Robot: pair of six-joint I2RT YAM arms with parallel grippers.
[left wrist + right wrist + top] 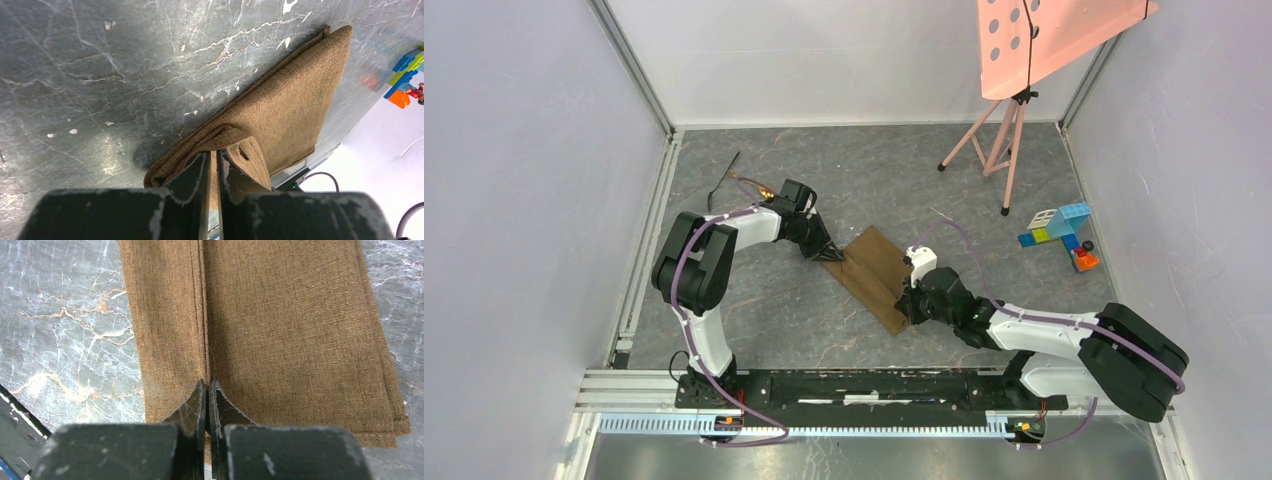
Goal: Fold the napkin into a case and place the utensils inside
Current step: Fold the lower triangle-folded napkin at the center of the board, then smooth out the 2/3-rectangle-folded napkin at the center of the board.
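Napkin: folded to a narrow oblong, lying between the arms. Left gripper: pinching a bunched corner of it. Right gripper: pressed together at the near-end seam; whether cloth is caught, cannot tell. Spoon, black utensil: far left, well apart, not yet inside.

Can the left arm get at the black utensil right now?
Probably, but not yet: the left gripper is shut on the napkin corner. The black utensil lies on bare table just beyond that arm, nothing covering it.
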